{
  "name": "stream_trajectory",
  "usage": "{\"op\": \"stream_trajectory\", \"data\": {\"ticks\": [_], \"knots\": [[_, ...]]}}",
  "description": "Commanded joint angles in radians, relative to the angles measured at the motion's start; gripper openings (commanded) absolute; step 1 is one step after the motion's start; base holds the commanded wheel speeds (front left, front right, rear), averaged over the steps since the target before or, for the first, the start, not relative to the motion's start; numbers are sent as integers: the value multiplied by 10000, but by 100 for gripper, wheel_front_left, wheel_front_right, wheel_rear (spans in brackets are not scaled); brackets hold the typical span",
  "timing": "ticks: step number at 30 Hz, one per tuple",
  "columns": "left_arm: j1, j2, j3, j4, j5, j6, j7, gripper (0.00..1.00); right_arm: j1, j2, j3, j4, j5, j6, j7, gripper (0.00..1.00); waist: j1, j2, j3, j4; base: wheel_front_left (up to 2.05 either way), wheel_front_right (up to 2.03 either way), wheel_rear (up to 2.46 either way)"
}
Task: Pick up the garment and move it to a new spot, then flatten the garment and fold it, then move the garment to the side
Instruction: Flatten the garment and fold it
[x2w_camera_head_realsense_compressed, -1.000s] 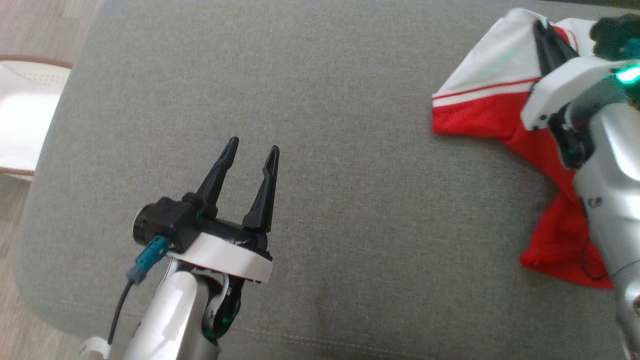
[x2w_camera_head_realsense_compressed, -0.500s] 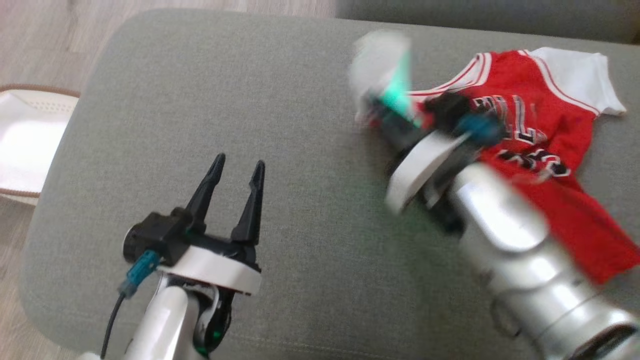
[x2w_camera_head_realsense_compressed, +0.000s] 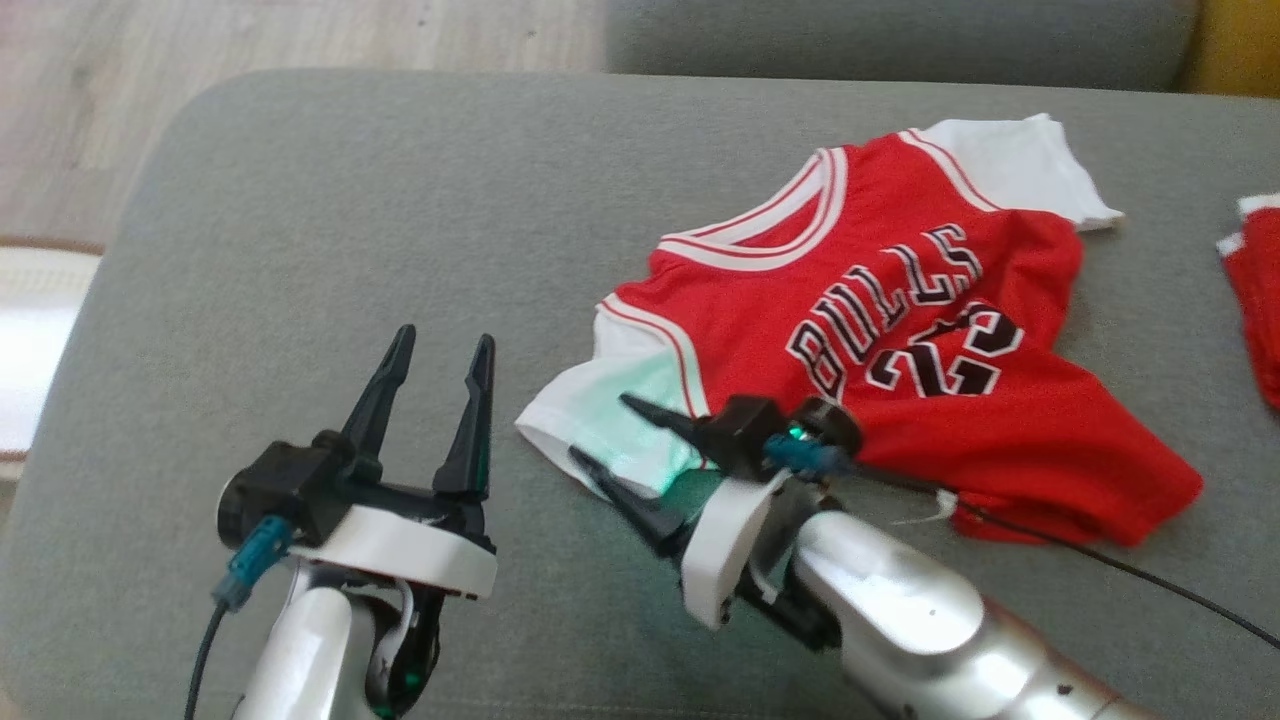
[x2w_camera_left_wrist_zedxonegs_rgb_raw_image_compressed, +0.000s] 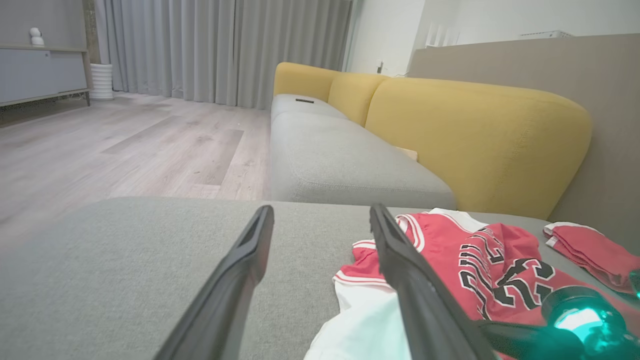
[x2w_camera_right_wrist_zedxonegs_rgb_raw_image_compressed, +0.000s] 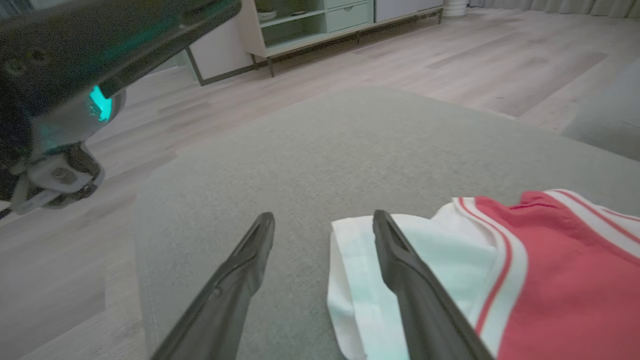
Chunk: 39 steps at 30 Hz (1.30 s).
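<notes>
The garment is a red jersey with white sleeves and black lettering, lying front up and creased on the grey cushion. My right gripper stands open at the jersey's near white sleeve, fingers pointing left, nothing held. In the right wrist view that gripper has one finger over the sleeve and the other over bare cushion. My left gripper is open over bare cushion, left of the garment. In the left wrist view the left gripper frames the cushion, with the garment to its right.
A second red cloth lies at the cushion's right edge. A yellow sofa back rises behind. Wooden floor borders the cushion at the far side and left. A pale rug or basket sits at the far left.
The right gripper, shut on the garment a second ago, has carried it left toward the cushion's middle and opened. The jersey now lies spread out. The head camera has shifted too.
</notes>
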Motion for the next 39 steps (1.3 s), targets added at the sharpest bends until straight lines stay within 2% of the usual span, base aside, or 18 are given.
{"op": "stream_trajectory", "data": {"ticks": [1,6,9,12,15,16,19,22,26,30,34,39], "knots": [[-228,68,453,-359,95,-18,-55,100,-179,195,-332,-197,-24,-9,-218,100,1,0,-104,-303,0,0,0],[-172,68,651,-423,112,-35,-55,100,168,-216,-1623,-131,-367,-9,-744,100,1,0,-275,-787,0,0,0],[-140,68,817,-469,115,-26,-55,100,925,-886,-3358,-480,-796,-9,-1054,100,1,0,-374,-1126,0,0,0],[-74,68,1000,-525,126,-12,-55,100,1702,-1086,-5053,-839,-1377,-9,-1180,100,1,0,-426,-1407,0,0,0],[1,68,1078,-484,160,-67,-55,100,2509,-983,-6787,-1294,-2223,-9,-1295,100,1,0,-467,-1604,0,0,0],[1,68,1078,-484,160,-67,-55,100,2509,-983,-6787,-1294,-2223,-9,-1295,100,1,0,-467,-1604,0,0,0],[65,68,1092,-414,184,-120,-55,100,3404,-537,-8582,-1899,-2914,-9,-1402,100,1,0,-513,-1735,0,0,0],[136,68,1096,-265,192,-152,-55,100,4284,-109,-9619,-2450,-3427,-9,-1364,100,1,0,-493,-1847,0,0,0],[185,68,1000,-38,259,-210,-55,100,4888,142,-10141,-2952,-3616,-9,-1247,100,1,0,-426,-1964,0,0,0],[164,68,905,314,251,-255,-55,100,4995,190,-10152,-3267,-3501,-9,-1113,100,1,0,-364,-2035,0,0,0],[35,68,717,1383,485,-245,-55,100,4981,195,-10035,-3451,-3311,-9,-1026,100,1,0,-314,-2108,0,0,0],[-305,71,723,2570,773,8,-55,100,4984,196,-9993,-3596,-3278,-9,-956,100,1,0,-172,-2238,0,0,0]]}}
